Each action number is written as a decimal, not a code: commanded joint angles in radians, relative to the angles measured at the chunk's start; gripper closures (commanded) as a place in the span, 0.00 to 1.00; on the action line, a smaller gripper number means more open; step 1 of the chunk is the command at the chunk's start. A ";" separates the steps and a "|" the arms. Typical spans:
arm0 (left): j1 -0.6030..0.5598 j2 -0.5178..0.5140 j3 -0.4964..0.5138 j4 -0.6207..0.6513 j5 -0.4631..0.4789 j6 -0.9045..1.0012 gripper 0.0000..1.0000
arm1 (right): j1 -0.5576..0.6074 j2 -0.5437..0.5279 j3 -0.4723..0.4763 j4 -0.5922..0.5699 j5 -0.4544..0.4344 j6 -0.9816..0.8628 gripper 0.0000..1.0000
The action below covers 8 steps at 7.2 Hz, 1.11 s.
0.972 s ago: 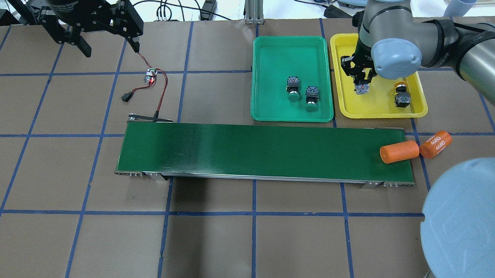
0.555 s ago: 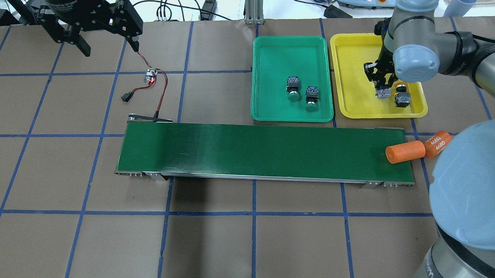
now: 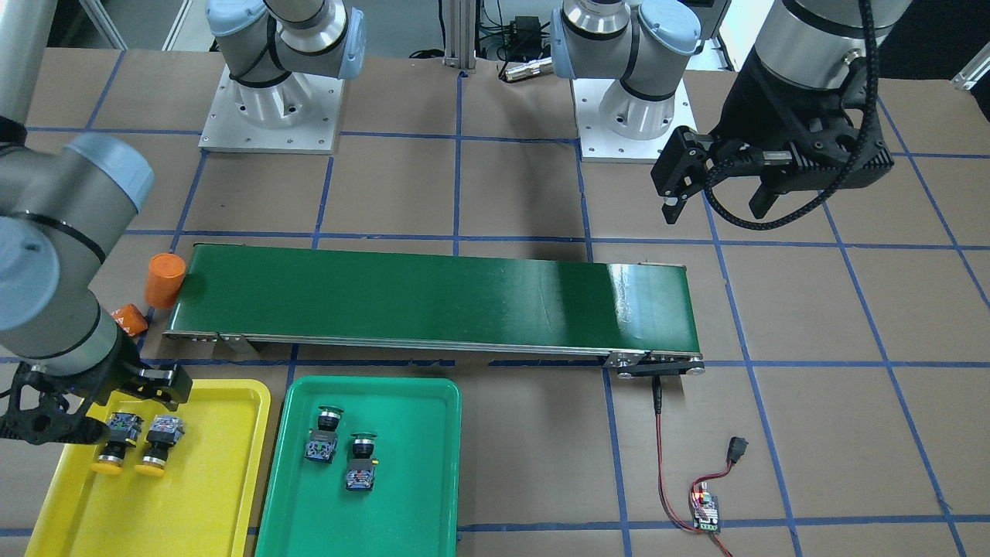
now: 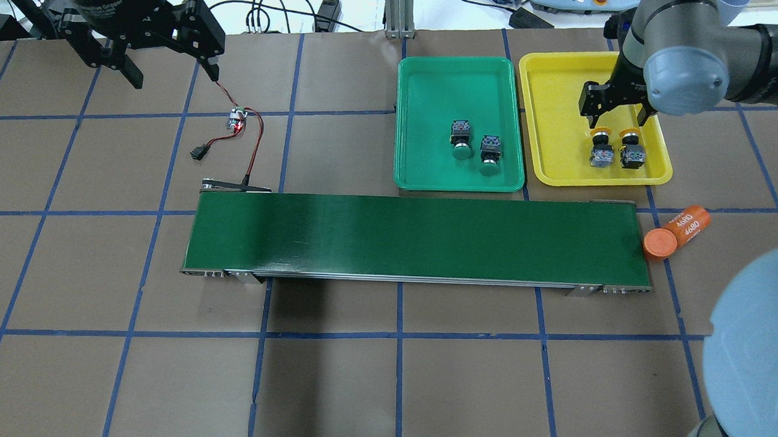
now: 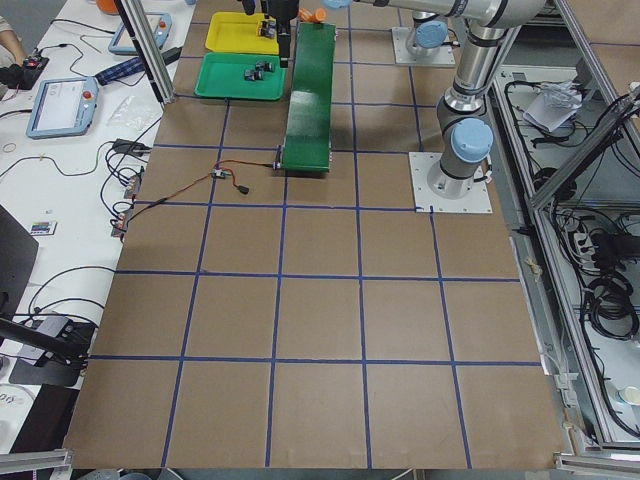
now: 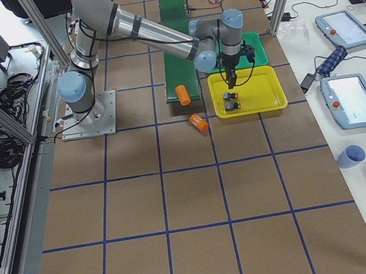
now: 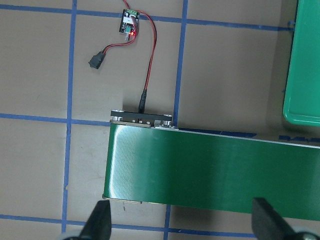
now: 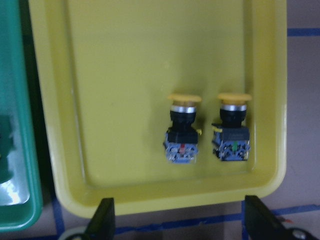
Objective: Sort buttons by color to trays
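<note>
My right wrist view shows clearly what the front view partly masks behind the right arm (image 3: pixel 46 255): both yellow-capped buttons (image 8: pixel 182 134) lie side by side, not touching, in the yellow tray (image 4: pixel 551 120). The right gripper (image 4: pixel 616 115) is above them with its jaws released and empty. The left gripper (image 4: pixel 169 70) hangs with jaws spread, well apart from the trays. On the bench (image 4: pixel 331 385), one orange cylinder (image 4: pixel 660 243) is tipping off the end of the conveyor belt (image 4: pixel 414 235) and a second cylinder (image 4: pixel 688 222) lies beside it. The green tray (image 4: pixel 432 97) holds both green-capped buttons (image 4: pixel 460 142).
</note>
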 commanded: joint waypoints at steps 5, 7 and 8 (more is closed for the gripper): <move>0.000 0.000 0.002 0.000 0.000 0.000 0.00 | 0.253 -0.359 0.043 0.412 0.058 0.196 0.00; 0.000 0.000 0.002 0.001 0.001 0.000 0.00 | 0.258 -0.359 0.047 0.412 0.055 0.180 0.00; 0.000 0.000 0.002 0.001 0.000 0.000 0.00 | 0.243 -0.359 0.050 0.410 0.059 0.168 0.00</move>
